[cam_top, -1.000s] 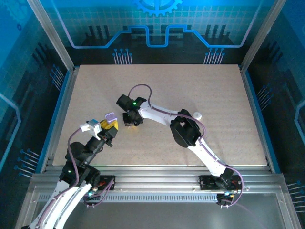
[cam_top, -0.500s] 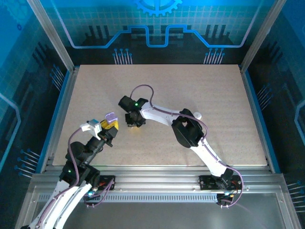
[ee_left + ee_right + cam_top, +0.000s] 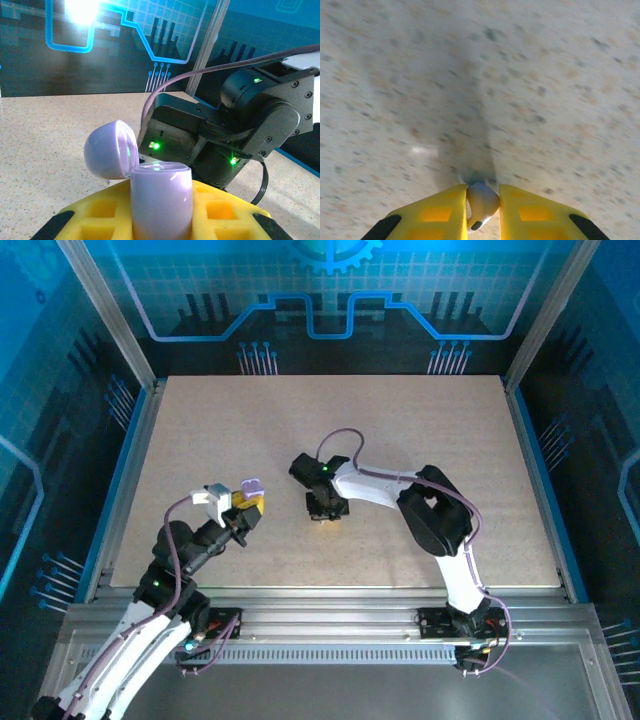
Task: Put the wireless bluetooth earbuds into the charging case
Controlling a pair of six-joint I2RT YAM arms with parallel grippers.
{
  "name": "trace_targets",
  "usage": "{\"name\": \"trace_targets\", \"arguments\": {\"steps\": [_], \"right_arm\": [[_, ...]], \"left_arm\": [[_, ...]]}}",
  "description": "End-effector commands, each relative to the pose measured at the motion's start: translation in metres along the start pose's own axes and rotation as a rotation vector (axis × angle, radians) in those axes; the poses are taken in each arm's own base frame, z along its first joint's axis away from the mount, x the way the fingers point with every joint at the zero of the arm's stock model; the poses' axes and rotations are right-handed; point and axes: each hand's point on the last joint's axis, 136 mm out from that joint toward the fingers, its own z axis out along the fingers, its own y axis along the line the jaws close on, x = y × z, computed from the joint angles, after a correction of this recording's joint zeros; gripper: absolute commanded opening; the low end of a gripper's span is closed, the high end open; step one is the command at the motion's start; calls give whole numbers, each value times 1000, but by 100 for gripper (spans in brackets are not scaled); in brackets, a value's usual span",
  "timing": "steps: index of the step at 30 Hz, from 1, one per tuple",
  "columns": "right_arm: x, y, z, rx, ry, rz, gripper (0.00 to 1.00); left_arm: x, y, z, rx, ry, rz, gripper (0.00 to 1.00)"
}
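Note:
The lilac charging case (image 3: pixel 161 200) stands upright between the yellow fingers of my left gripper (image 3: pixel 161 222), which is shut on it. Its domed lid (image 3: pixel 111 150) is hinged open to the left. From above, the case (image 3: pixel 252 487) and left gripper (image 3: pixel 247 505) sit at the table's left middle. My right gripper (image 3: pixel 482 206) is shut on one small white earbud (image 3: pixel 481 200), pinched between its yellow fingertips just above the speckled tabletop. In the top view the right gripper (image 3: pixel 326 510) points down, a short way right of the case.
The right arm's black wrist (image 3: pixel 225 130) with green lights fills the space right behind the case in the left wrist view. The beige table (image 3: pixel 200 420) is bounded by blue rails and an aluminium frame (image 3: pixel 330 615) at the near edge.
The right gripper has moved right, away from the case, and closed a little tighter. The left gripper with the case has shifted slightly right.

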Motion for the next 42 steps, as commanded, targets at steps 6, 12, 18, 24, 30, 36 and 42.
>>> {"name": "trace_targets", "arguments": {"steps": [6, 12, 18, 24, 30, 36, 42], "right_arm": [[6, -20, -8, -7, -22, 44, 19], [3, -18, -21, -56, -53, 53, 19], [1, -21, -31, -78, -84, 55, 18], [1, -17, -40, -131, -119, 54, 17], [-1, -22, -49, -141, -171, 40, 16], [-1, -23, -59, -182, -210, 45, 16], [0, -22, -58, -205, -208, 48, 16]], "left_arm": [[-17, -8, 1, 36, -39, 4, 17], [-5, -9, 10, 61, 2, -27, 16], [0, -8, 12, 51, 33, -22, 15], [10, -12, 14, 61, 65, -7, 15], [19, -22, 21, 98, 108, 18, 14], [30, -24, 29, 113, 142, 21, 14], [39, -23, 29, 103, 156, 25, 14]]}}
